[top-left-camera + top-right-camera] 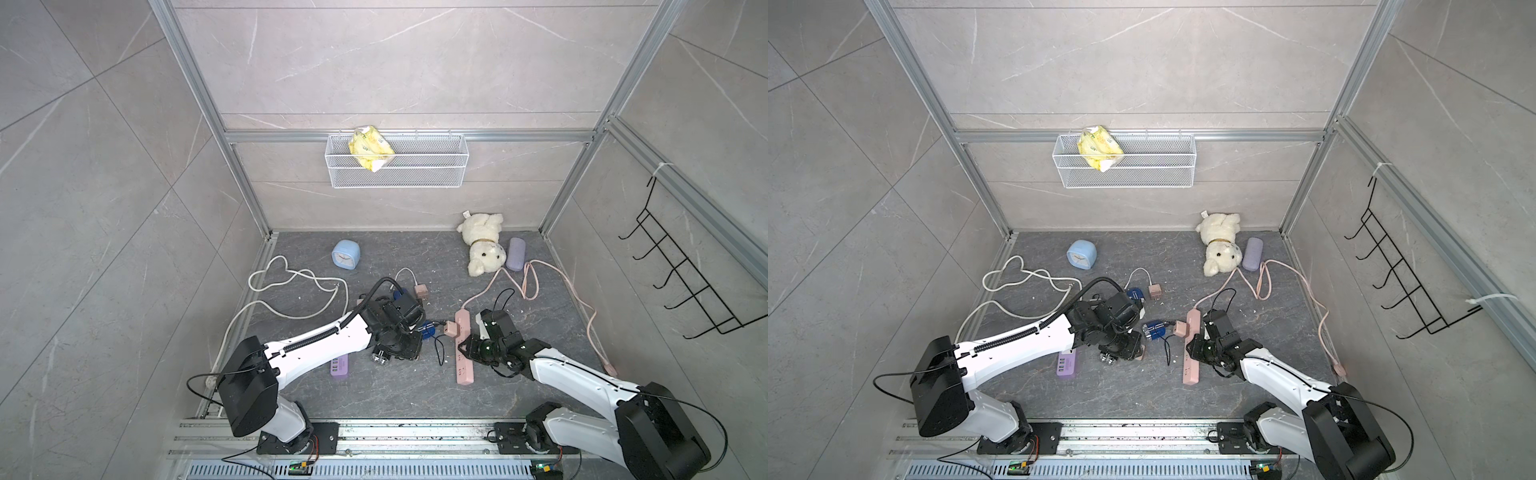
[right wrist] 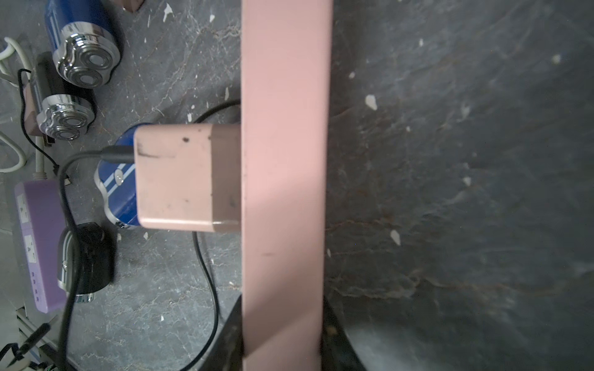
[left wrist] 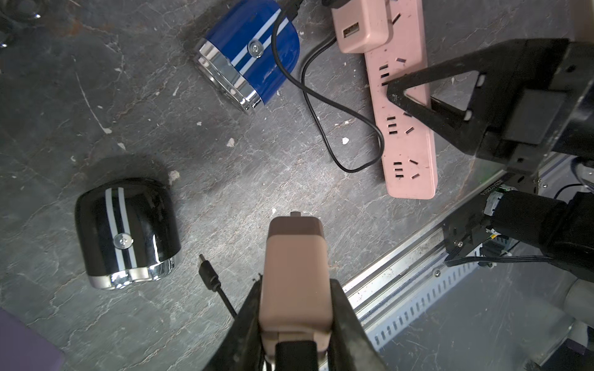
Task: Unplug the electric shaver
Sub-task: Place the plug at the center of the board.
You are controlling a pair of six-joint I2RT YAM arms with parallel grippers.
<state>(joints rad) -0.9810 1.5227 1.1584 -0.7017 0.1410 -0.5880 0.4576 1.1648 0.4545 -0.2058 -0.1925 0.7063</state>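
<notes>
right wrist view: pink pwr strip [image 2: 286,192] ends cropped, floor [image 2: 482,225] blurred

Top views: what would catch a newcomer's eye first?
Both arms meet mid-floor: the right gripper clamps the pink power strip, the left gripper holds an unplugged adapter. Between them a blue shaver lies beside the plugged adapter on that strip. A white plush bear lies by the back wall.

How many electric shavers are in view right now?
4: blue shaver beside the plugged-in pink charger; second blue shaver farther back; dark shaver next to it; black shaver by the purple strip. The left arm may hide more.
</notes>
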